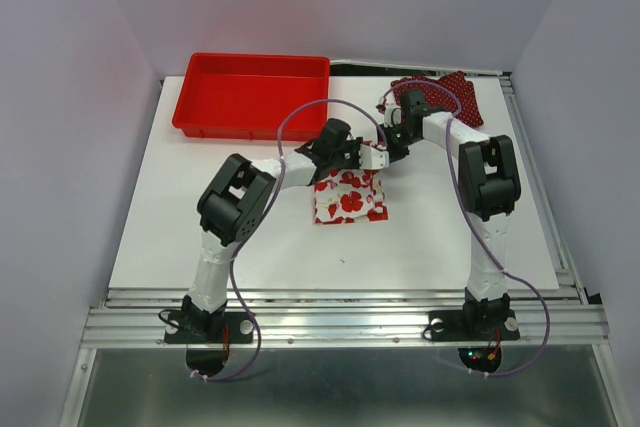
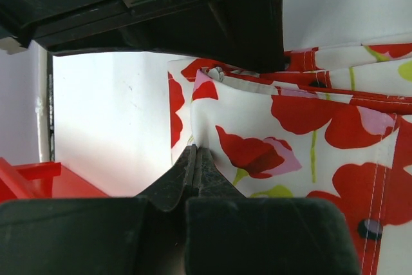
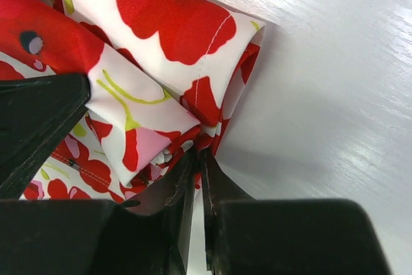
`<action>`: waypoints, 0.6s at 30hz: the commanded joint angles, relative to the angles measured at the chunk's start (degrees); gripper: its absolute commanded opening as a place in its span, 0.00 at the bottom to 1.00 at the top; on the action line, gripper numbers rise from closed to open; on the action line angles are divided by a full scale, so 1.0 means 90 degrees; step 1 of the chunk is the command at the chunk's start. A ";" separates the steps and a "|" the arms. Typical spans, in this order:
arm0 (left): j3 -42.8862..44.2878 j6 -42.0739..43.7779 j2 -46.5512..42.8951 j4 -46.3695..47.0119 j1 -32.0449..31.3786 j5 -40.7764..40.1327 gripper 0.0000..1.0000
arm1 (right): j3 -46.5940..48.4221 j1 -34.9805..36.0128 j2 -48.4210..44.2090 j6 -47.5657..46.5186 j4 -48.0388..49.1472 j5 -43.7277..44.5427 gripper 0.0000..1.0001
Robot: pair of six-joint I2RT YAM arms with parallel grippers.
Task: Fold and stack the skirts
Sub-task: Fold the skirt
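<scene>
The white skirt with large red flowers [image 1: 350, 199] lies partly folded at the middle of the white table. My left gripper [image 1: 352, 155] is shut on its cloth edge; the left wrist view shows the jaws pinched on the white fabric [image 2: 277, 152]. My right gripper [image 1: 385, 154] is shut on a folded corner of the same skirt [image 3: 161, 82]. Both grippers meet at the skirt's far edge. The dark red polka-dot skirt [image 1: 440, 97] lies folded at the back right, behind the right arm.
A red plastic tray [image 1: 250, 92] stands at the back left; its corner shows in the left wrist view [image 2: 38, 181]. The white table sheet [image 1: 200, 237] ends at a metal rail in front. Grey walls enclose three sides.
</scene>
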 commanded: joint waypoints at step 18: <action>0.0946 -0.0896 0.0516 -0.0333 -0.0085 -0.0065 0.12 | -0.1427 -0.0438 -0.2213 0.1843 0.0939 -0.1210 0.31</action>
